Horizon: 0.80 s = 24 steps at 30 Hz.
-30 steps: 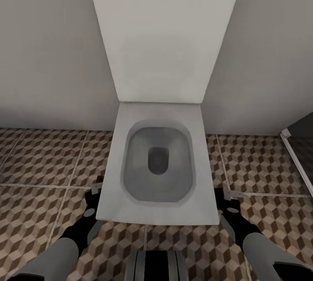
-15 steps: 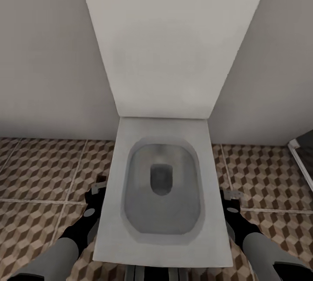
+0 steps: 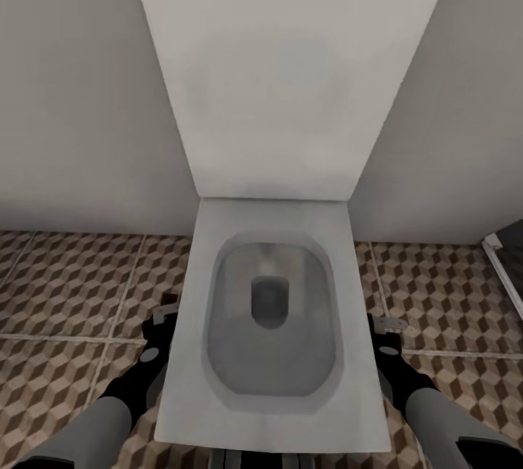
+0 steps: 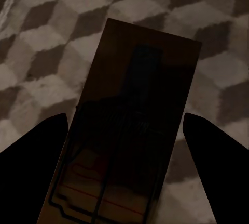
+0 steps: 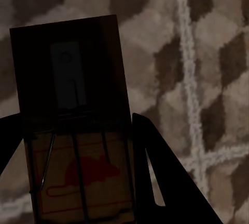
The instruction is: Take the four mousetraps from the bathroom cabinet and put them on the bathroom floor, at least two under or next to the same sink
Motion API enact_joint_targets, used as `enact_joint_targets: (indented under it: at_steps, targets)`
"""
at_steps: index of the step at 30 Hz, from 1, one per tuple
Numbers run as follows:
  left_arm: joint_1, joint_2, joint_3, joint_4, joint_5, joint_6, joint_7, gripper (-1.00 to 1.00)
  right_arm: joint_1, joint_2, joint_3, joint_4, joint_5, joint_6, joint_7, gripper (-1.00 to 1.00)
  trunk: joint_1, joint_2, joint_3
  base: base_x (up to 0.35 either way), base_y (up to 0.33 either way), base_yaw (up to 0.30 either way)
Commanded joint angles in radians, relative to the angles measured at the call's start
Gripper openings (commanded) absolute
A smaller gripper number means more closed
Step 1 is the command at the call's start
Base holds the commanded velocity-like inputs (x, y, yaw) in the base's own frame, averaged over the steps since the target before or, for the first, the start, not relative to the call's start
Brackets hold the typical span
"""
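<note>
Mousetraps ride in both claws: in the left wrist view one mousetrap (image 4: 127, 130) sits between the two dark fingers of the left claw (image 4: 124, 146), which is closed on its edges, and in the right wrist view a second mousetrap (image 5: 78, 125), its red mouse mark showing, is clamped the same way in the right claw (image 5: 67, 146). Each hangs above the bathroom floor (image 3: 65, 287), not resting on it. From the head view the two arms flank a white toilet (image 3: 272, 309), with its raised lid and the pale wall beyond. Against the earlier frames the toilet looms larger and lower in the picture, so the camera has moved closer; over the last half-second the advance has nearly stopped. No sink is visible, but I judge the robot need not turn elsewhere before setting these two down.
</note>
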Motion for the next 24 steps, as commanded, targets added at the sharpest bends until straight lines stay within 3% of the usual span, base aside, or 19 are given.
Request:
enact_joint_targets:
  at_steps: [1, 24]
  targets:
    - [0.0, 0.001, -0.009, 0.0, 0.009, -0.004, 0.006, -1.0, 0.0, 0.001, -0.006, 0.001, 0.0, -0.005, 0.002, -1.0, 0.0, 0.0, -0.001, 0.0, 0.0, 0.0]
    - [-0.001, 0.001, -0.009, 0.0, 0.009, -0.034, 0.006, -1.0, 0.0, 0.002, -0.005, 0.001, 0.0, -0.006, 0.002, -1.0, 0.0, 0.0, -0.001, 0.0, -0.034, 0.0]
